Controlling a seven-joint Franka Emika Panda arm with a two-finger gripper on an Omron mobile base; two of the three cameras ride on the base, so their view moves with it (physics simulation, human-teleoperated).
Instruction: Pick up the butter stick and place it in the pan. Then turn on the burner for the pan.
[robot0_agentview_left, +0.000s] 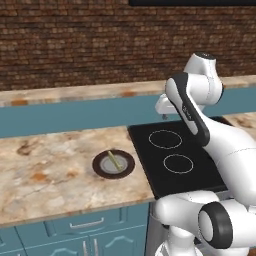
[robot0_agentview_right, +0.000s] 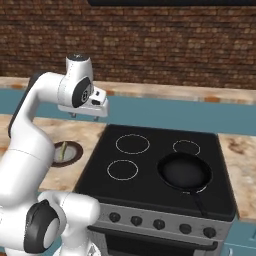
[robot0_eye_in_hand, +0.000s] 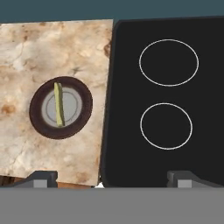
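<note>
Thin pale yellow-green butter stick (robot0_eye_in_hand: 58, 104) lies across the grey centre of a round dark-brown-rimmed plate (robot0_eye_in_hand: 38, 123), on the mottled beige stone countertop (robot0_agentview_left: 55, 165) just left of the black glass cooktop (robot0_agentview_right: 150, 165); stick runs roughly front-to-back, within the plate rim. Round all-black shallow pan (robot0_agentview_right: 184, 172) sits on the front-right ring of the cooktop w/ its short handle pointing toward the front edge, well apart from the plate. Two-finger gripper (robot0_agentview_right: 83, 116) hangs up in the air above the countertop/cooktop border near the middle, pointing down, holding nothing; jaws spread wide, fingertips (robot0_eye_in_hand: 42, 178) far apart in hand view w/ plate and the two left rings between/above them. Row of black knobs (robot0_agentview_right: 160, 224) on the stove front panel below the pan; blue cabinet drawers (robot0_agentview_left: 75, 230) under the countertop
</note>
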